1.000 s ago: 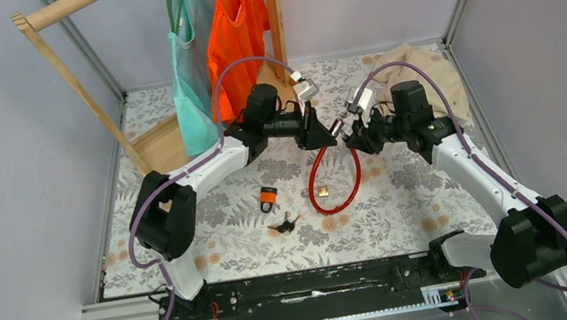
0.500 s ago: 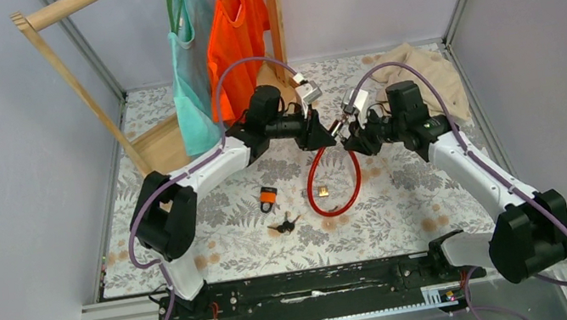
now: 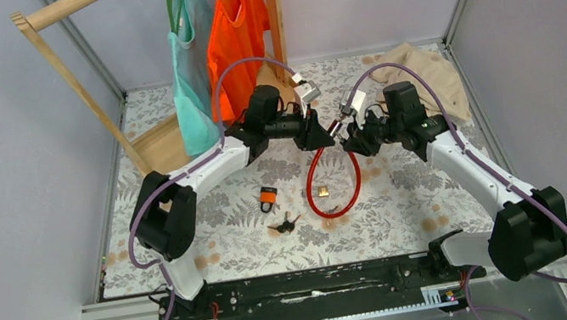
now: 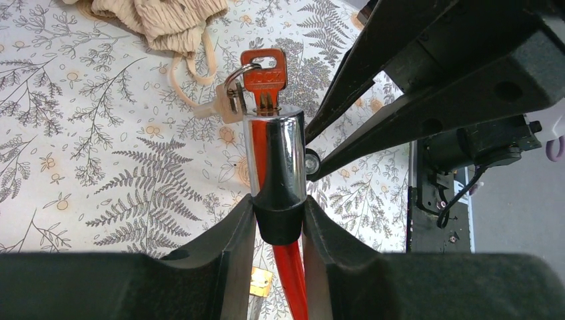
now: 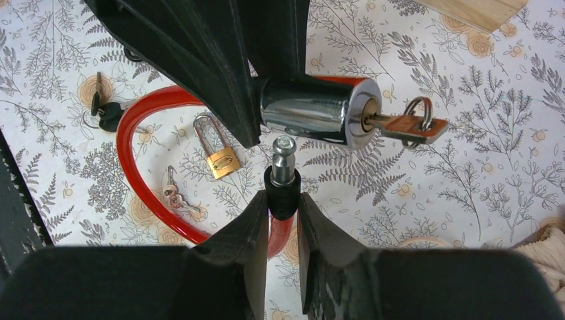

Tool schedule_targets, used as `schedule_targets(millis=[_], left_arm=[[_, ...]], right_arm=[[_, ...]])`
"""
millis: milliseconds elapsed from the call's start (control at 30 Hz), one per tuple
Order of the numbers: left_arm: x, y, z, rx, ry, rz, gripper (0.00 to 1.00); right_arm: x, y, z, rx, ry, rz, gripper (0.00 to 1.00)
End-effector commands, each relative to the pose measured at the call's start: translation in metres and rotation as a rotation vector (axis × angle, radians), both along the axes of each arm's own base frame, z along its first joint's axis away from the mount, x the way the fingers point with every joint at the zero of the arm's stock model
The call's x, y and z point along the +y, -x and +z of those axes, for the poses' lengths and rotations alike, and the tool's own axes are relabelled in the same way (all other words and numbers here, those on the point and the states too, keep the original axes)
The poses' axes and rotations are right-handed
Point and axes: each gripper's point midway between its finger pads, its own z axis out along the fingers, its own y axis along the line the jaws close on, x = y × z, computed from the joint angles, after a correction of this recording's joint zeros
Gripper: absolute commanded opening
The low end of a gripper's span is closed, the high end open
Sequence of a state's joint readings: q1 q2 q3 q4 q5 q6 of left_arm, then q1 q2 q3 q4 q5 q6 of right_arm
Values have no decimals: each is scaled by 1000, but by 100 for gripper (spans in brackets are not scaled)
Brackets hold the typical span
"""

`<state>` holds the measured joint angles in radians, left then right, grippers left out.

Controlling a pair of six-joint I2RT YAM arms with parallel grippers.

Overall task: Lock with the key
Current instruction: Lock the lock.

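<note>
Over the floral table (image 3: 405,192): red cable lock with chrome cylinder (image 4: 274,153), orange-headed key (image 4: 264,72) seated in cylinder's end; left gripper (image 4: 278,213) clamps cylinder's black collar, right gripper (image 5: 282,200) pinches steel pin end (image 5: 284,150) just beside cylinder, both arms angled inward

Mirror-glossy chrome metal lock cylinder (image 4: 274,157), glossy red plastic-coated cable (image 4: 291,283), brass padlock (image 5: 222,162), matt floral tablecloth (image 4: 100,167)

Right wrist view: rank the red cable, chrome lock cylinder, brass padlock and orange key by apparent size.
red cable
chrome lock cylinder
brass padlock and orange key: about alike; key is nearer the camera
</note>
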<state>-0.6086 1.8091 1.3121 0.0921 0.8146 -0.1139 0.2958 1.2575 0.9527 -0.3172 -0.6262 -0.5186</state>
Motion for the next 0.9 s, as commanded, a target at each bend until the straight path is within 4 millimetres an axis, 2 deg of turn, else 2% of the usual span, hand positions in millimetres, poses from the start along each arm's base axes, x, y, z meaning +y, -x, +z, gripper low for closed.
schedule_targets(millis=[0,567,767,867], left_arm=[[-2,-2,40,-88,100,-25,0],[-6,15,28,-104,65,-66,0],[-8,15,33,-105,73,-67,0],[-8,13,27,-113,42,-63,0]], right_arm=[[11,-3,23,-50,-40,23,0],[12,-7,30,-47,-42,17,0],[11,-5,23,-28,-35,18,0],[10,-5,26,-30,-37,13,0]])
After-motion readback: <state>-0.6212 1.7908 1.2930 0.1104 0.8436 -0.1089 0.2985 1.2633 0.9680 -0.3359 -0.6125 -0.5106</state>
